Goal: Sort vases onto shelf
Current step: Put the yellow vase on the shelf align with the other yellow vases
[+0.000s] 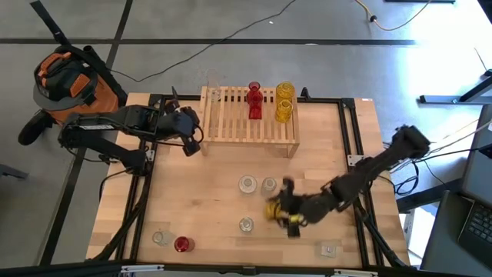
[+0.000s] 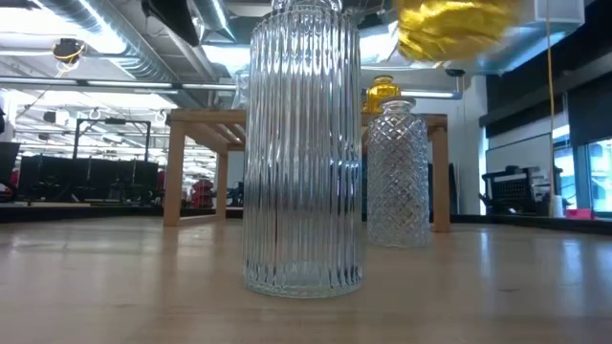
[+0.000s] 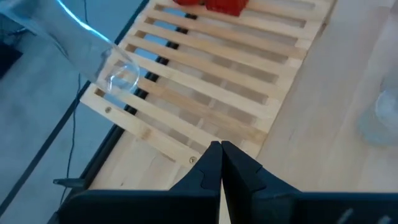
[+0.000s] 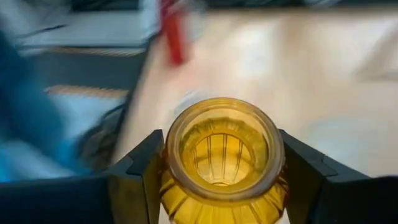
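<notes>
Right gripper (image 1: 278, 211) clamps a yellow vase (image 1: 274, 210) over open tabletop; left gripper (image 1: 191, 148), closed, hangs beside the shelf (image 1: 231, 123) edge.

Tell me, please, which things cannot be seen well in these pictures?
- Low view: the tall ribbed clear glass vase stands close in front, hiding much of the low light-wood slatted shelf; its top is cut off by the edge.
- Right wrist view: the background behind the yellow ribbed glass vase in the right hand is blurred.
- Left wrist view: the red vases are cut off by the edge.
</notes>
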Controlling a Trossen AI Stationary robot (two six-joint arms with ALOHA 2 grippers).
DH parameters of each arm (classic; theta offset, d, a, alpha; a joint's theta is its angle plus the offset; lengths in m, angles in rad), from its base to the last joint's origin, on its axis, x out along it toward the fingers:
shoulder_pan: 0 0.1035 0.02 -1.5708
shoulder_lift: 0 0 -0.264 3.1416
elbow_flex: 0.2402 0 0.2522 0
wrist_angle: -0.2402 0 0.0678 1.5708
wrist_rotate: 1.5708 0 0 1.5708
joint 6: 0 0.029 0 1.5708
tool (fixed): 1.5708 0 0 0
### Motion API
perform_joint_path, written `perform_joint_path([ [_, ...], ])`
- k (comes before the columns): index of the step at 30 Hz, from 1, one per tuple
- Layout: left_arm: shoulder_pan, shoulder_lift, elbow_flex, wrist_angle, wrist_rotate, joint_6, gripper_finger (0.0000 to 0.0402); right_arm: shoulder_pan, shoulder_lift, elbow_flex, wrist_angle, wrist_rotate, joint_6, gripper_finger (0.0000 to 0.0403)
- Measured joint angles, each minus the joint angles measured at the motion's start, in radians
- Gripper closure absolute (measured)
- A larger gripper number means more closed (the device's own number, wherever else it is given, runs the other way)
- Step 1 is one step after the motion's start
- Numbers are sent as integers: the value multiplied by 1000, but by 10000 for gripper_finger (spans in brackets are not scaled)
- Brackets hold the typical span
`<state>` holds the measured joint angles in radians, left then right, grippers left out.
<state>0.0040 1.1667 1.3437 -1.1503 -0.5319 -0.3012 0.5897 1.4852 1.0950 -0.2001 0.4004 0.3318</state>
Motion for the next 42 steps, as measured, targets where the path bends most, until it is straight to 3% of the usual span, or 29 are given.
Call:
perform_joint_path([
  [4, 0, -10, 0, 25, -18, 0, 401, -123, -43, 138, -230, 205, -56, 199],
  [8, 0, -18, 0, 40, -44, 0, 401, -307, -40, 198, -357, 263, -35, 199],
  [13, 0, -26, 0, 38, -44, -1, 401, -464, -43, 199, -422, 393, 237, 199],
  [18, 0, -47, 0, 39, -69, -11, 401, -450, -43, 199, -511, 579, 435, 199],
  [32, 0, -56, 0, 42, -136, -2, 401, -445, -48, 64, -549, 649, 836, 199],
  [37, 0, -56, 0, 41, -137, -1, 401, -454, -48, 61, -525, 643, 754, 199],
  [42, 0, -56, 0, 42, -137, 24, 401, -488, -48, 62, -472, 564, 630, 199],
])
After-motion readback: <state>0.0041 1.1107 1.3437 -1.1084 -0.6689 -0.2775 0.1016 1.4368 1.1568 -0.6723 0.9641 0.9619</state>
